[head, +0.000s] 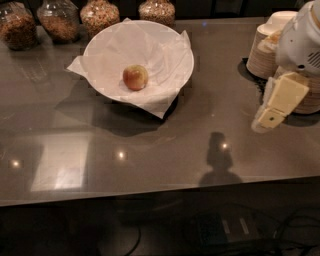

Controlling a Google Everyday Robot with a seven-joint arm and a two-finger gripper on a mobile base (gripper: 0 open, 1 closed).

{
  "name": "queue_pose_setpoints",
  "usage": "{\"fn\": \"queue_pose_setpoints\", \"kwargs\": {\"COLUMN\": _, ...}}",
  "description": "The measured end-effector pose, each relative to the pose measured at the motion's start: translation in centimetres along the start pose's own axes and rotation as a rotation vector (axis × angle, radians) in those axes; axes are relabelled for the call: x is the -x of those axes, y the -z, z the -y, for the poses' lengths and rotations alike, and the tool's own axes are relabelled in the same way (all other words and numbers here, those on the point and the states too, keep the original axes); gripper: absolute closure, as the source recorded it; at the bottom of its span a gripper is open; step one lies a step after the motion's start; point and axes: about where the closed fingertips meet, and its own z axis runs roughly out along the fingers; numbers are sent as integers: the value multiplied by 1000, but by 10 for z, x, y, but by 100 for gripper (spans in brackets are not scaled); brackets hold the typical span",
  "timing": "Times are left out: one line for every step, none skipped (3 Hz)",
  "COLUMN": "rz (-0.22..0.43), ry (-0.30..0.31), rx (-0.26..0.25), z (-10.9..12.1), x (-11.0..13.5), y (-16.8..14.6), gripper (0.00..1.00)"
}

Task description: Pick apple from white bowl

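Observation:
The apple [135,77], small and yellowish with a red-orange blush, lies in the middle of the white bowl [176,47]. The bowl is wide and round, lined with crumpled white paper that spills past its rim, and stands on the dark counter at the upper left of centre. My gripper [268,119], cream-coloured on a white arm, hangs over the counter at the far right. It is well to the right of the bowl, nearer the front, and holds nothing that I can see.
Several glass jars [100,15] of dry food line the back edge behind the bowl. Stacks of small off-white paper bowls [265,47] stand at the back right, just behind my gripper. The counter's front edge [150,197] runs across the lower part of the view.

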Motion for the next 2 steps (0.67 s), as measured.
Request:
{"fn": "queue_pose_setpoints", "kwargs": {"rz": 93, "ry": -8, "rx": -31, "z": 19, "x": 21, "y": -10, "gripper": 0}}
{"fn": "queue_pose_setpoints", "kwargs": {"rz": 216, "ry": -30, "rx": -72, "z": 52, "x": 66, "y": -29, "gripper": 0}}
